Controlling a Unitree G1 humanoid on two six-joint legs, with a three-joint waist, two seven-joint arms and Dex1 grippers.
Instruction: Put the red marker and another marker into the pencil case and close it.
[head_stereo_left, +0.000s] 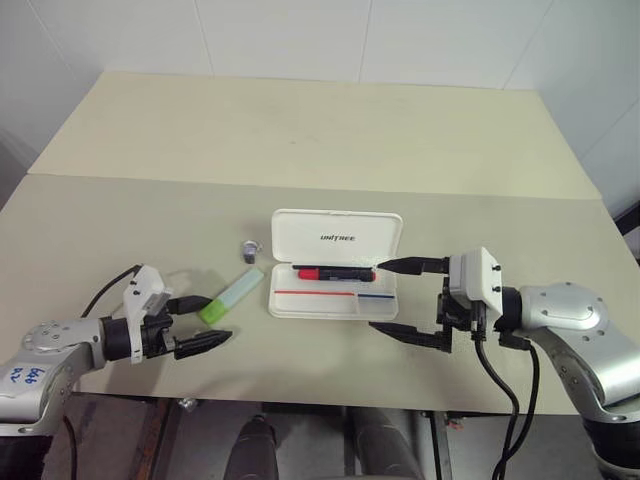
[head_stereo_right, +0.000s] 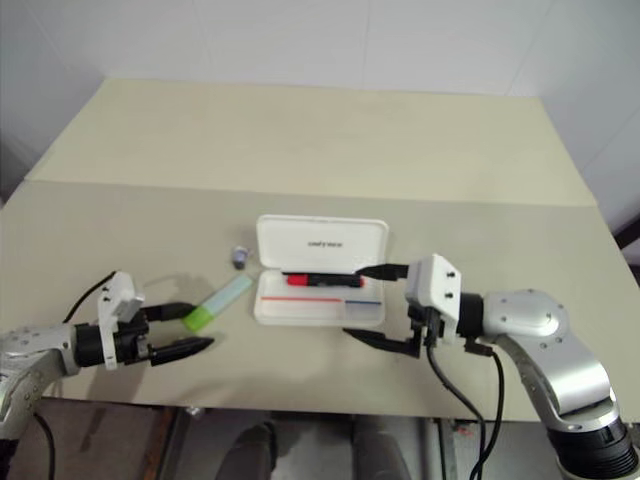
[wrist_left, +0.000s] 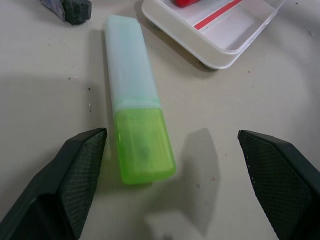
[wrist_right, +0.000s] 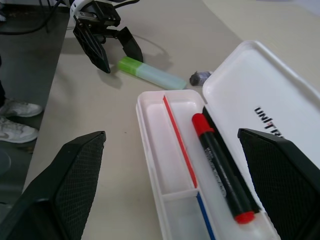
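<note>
The left gripper (head_stereo_left: 202, 322) is fully open and empty, its fingers straddling the green end of the other marker (head_stereo_left: 232, 294), which lies on the table (head_stereo_left: 300, 120) beside the pencil case (head_stereo_left: 336, 264). The right gripper (head_stereo_left: 408, 300) is open and empty at the case's far end. The red marker (head_stereo_left: 335, 272) already lies inside. Remaining: load the green marker, close the lid. A small grey piece (head_stereo_left: 249, 247) nearby cannot be identified.
</note>
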